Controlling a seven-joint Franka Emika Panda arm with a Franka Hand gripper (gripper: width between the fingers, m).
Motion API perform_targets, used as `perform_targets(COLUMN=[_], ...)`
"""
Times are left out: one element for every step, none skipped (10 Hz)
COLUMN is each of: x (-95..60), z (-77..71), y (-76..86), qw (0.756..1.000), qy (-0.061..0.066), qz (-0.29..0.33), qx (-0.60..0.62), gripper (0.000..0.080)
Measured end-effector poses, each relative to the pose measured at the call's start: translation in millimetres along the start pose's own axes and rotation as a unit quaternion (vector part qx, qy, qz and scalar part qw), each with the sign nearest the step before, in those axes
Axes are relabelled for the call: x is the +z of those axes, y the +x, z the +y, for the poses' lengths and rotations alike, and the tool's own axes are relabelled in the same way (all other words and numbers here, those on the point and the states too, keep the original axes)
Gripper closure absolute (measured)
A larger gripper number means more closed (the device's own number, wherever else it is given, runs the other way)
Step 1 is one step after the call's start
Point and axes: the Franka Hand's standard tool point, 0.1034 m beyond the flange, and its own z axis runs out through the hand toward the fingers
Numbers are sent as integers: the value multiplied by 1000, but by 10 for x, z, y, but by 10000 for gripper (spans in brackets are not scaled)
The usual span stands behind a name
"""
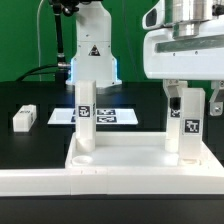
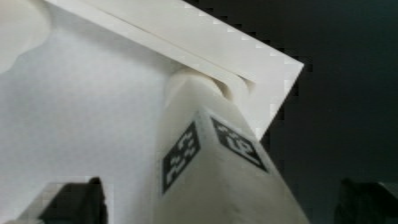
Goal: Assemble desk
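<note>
Straddling the upright square white plastic leg (image 1: 187, 128) at the exterior view's right, the white two-finger gripper (image 1: 192, 100) stands wide. The flat white rimmed desk top (image 1: 125, 160) lies along the black worktop's (image 1: 30, 95) nearest edge. Closing off-centre could tilt the leg where it seats.

The pincer (image 1: 192, 104) had a boxy white body under a silver cylinder (image 1: 186, 14), and beyond it the white arm base (image 1: 92, 68) bore a black triangle sticker (image 1: 91, 50).
</note>
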Motion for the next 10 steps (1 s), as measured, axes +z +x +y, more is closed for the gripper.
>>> perform_targets(x=[-4, -17, -42, -73, -94, -85, -83, -79, -78, -76], z=[-3, -28, -88, -100, -68, -56, -54, -51, -49, -45], y=[21, 54, 74, 70, 58, 82, 90, 90, 92, 99], qw=[997, 983, 963, 951, 941, 939, 938, 942, 942, 948], qy=[-1, 1, 7, 16, 20, 16, 15, 14, 14, 14], qz=[3, 4, 1, 9, 16, 18, 19, 19, 19, 19], qx=[-75, -184, -270, -308, -337, -344, -345, -336, -334, -318], gripper=[150, 150, 150, 150, 150, 150, 242, 423, 423, 512])
